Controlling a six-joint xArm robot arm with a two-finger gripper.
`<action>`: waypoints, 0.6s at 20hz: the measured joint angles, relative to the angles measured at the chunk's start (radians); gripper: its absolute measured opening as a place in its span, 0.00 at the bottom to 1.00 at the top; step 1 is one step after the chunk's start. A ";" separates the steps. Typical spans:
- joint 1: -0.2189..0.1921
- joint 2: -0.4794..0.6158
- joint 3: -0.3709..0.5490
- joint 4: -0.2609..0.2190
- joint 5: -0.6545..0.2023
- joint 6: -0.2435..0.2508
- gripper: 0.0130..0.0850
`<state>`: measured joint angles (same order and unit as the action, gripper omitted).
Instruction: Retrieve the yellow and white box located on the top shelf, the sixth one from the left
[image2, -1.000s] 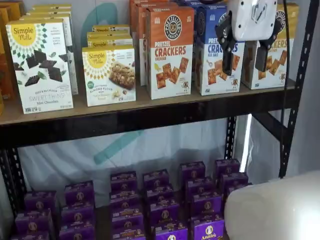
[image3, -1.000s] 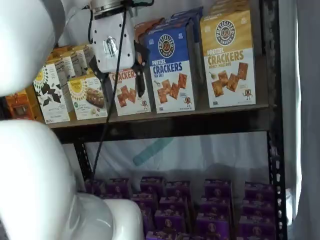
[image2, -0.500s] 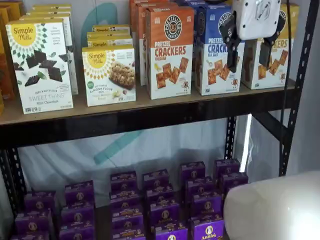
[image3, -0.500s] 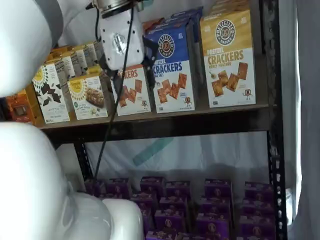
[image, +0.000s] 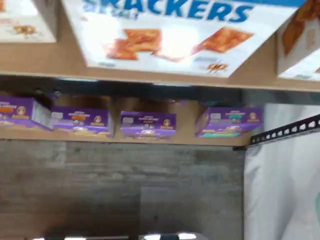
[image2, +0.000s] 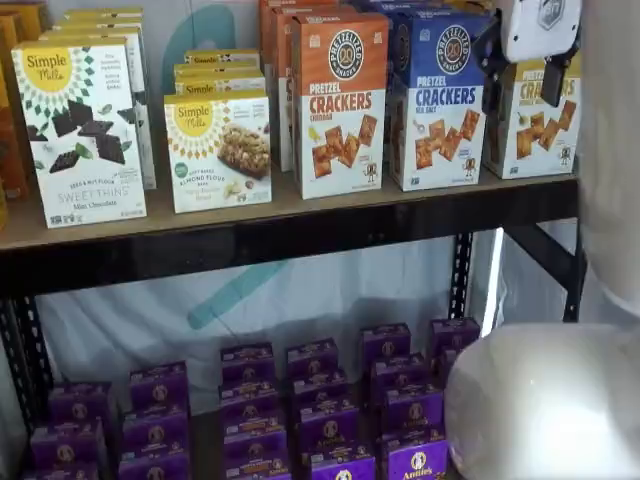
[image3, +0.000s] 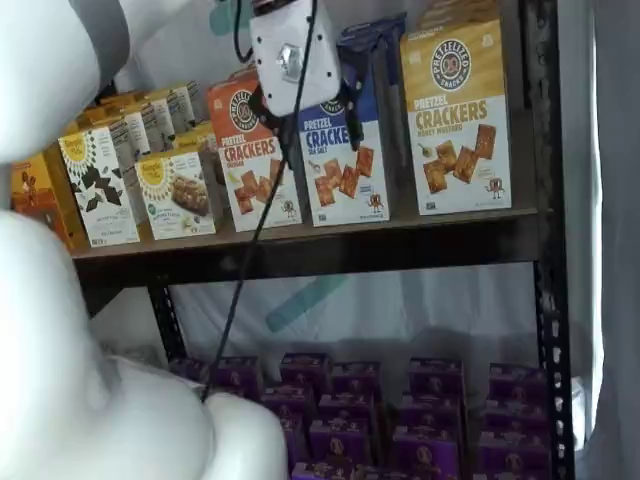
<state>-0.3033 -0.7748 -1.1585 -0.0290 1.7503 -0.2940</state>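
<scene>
The yellow and white box (image2: 540, 125) stands at the right end of the top shelf (image2: 300, 215), seen in both shelf views (image3: 458, 120). My gripper (image2: 522, 92) hangs in front of the shelf, white body up, black fingers down. In a shelf view it overlaps the box's upper left part. In a shelf view my gripper (image3: 305, 115) lies over the blue Pretzel Crackers box (image3: 340, 160), left of the yellow box. The fingers stand apart with a plain gap and hold nothing. The wrist view shows the blue box's white lower part (image: 175, 35) close up.
An orange Pretzel Crackers box (image2: 338, 100) and white Simple Mills boxes (image2: 80, 130) stand to the left on the same shelf. Several purple boxes (image2: 320, 400) fill the lower shelf. A black upright (image3: 545, 200) borders the right end. The white arm (image2: 545, 400) fills the near corner.
My gripper has moved right and a little up along the top shelf, from in front of the blue box toward the yellow and white box. The boxes have not moved.
</scene>
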 joint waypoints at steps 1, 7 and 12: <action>-0.025 0.013 -0.007 0.004 -0.013 -0.023 1.00; -0.128 0.071 -0.037 0.032 -0.073 -0.117 1.00; -0.190 0.113 -0.059 0.050 -0.126 -0.173 1.00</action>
<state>-0.4934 -0.6615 -1.2180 0.0215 1.6241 -0.4673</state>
